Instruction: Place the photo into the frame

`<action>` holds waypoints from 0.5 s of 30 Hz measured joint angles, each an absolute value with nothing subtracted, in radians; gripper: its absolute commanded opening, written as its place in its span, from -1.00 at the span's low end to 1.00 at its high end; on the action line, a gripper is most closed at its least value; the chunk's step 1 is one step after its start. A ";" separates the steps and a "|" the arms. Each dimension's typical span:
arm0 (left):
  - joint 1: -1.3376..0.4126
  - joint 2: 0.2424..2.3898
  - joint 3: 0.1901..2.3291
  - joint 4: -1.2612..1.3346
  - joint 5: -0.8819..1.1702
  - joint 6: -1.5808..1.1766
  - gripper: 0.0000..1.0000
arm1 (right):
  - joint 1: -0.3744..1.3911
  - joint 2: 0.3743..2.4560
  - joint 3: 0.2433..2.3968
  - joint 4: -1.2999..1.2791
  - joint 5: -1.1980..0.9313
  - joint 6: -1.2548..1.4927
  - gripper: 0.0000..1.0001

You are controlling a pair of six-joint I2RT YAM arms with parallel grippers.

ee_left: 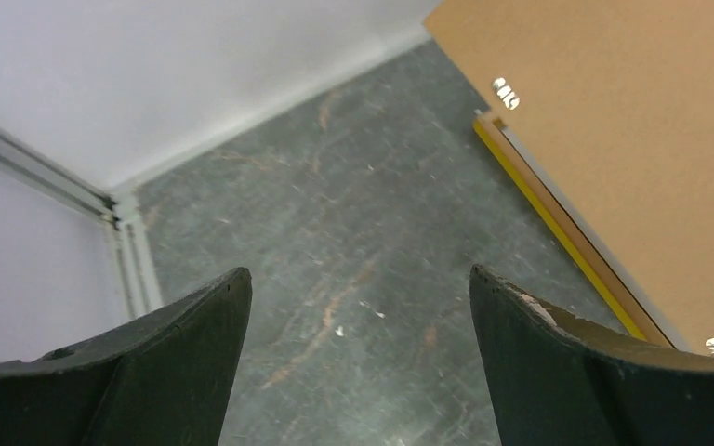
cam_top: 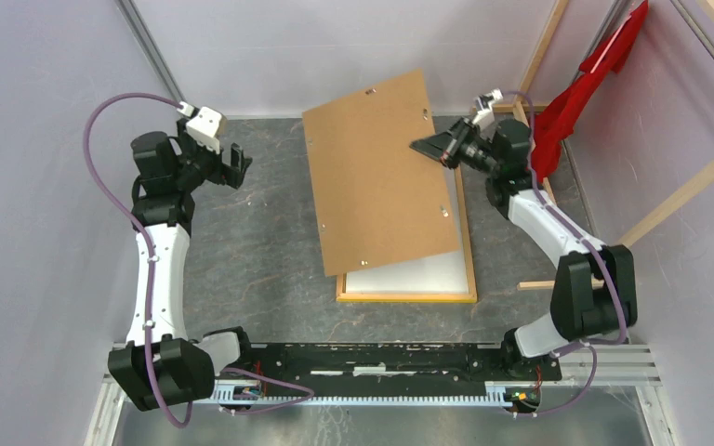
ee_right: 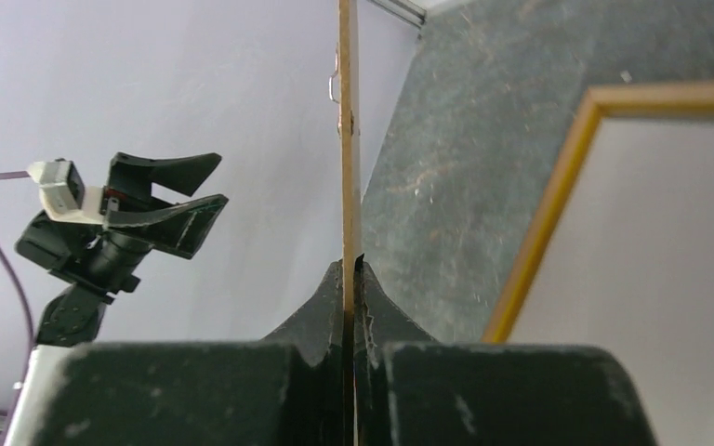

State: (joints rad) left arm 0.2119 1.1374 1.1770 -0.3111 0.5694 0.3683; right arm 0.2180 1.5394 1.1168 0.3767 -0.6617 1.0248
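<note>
While left jaws gape, right jaws pinch board point(cam_top: 381, 177).

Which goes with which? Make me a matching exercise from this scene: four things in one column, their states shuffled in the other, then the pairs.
Column one:
1. left hand
2. right hand
3. backing board
4. frame

Column two:
A. lying flat on the table
B. open, holding nothing
C. held askew over part of the frame
D. shut on the board's edge

Pairs: 1-B, 2-D, 3-C, 4-A.
</note>
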 measured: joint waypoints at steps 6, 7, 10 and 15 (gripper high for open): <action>0.132 1.144 1.073 -0.330 0.556 0.408 0.83 | 0.070 1.380 0.842 0.434 -0.764 1.128 -1.00; 0.116 1.147 1.069 -0.332 0.554 0.410 0.83 | 0.049 1.375 0.834 0.434 -0.768 1.131 -1.00; 0.064 1.169 1.050 -0.344 0.541 0.420 0.80 | -0.019 1.339 0.772 0.439 -0.796 1.134 -1.00; 0.002 1.215 1.040 -0.350 0.524 0.440 0.75 | -0.089 1.304 0.722 0.401 -0.818 1.087 -1.00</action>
